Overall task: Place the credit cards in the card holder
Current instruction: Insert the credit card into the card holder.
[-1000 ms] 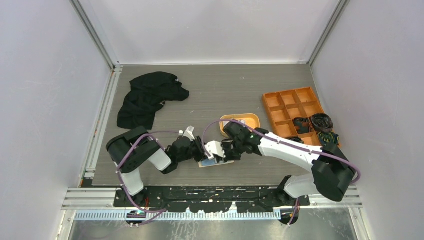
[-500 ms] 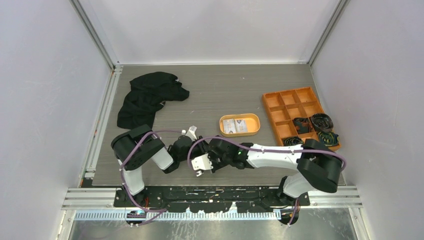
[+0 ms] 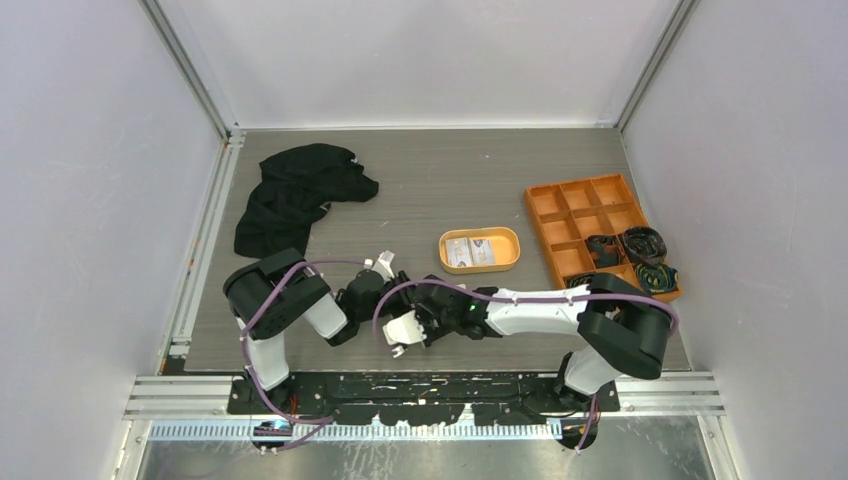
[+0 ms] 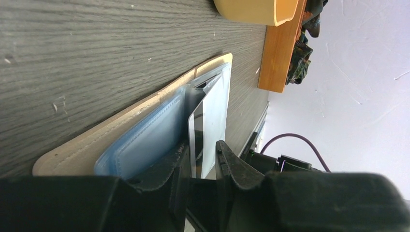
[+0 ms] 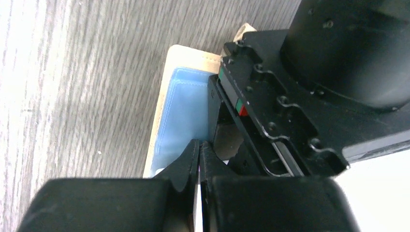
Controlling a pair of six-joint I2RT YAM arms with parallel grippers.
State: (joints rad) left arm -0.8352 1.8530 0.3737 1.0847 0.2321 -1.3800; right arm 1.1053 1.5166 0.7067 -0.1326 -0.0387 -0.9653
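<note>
The card holder (image 4: 96, 140), beige outside and pale blue inside, lies open on the table; it also shows in the right wrist view (image 5: 181, 104). In the top view both grippers hide it. My left gripper (image 4: 202, 147) stands narrow around a pale inner leaf (image 4: 216, 111) of the holder, with a white card edge (image 4: 195, 130) beside it. My right gripper (image 5: 199, 142) is shut, its tips at the blue pocket. More cards (image 3: 458, 252) lie in the orange oval tray (image 3: 503, 240). The grippers meet near the front edge, left (image 3: 392, 298) and right (image 3: 400, 335).
An orange compartmented box (image 3: 560, 205) with dark coiled items stands at the right. A black cloth (image 3: 300, 190) lies at the back left. The left gripper's body (image 5: 290, 111) sits close in front of the right fingers.
My right gripper has moved a little leftward and down onto the card holder next to the left gripper. The holder is now covered in the top view.
</note>
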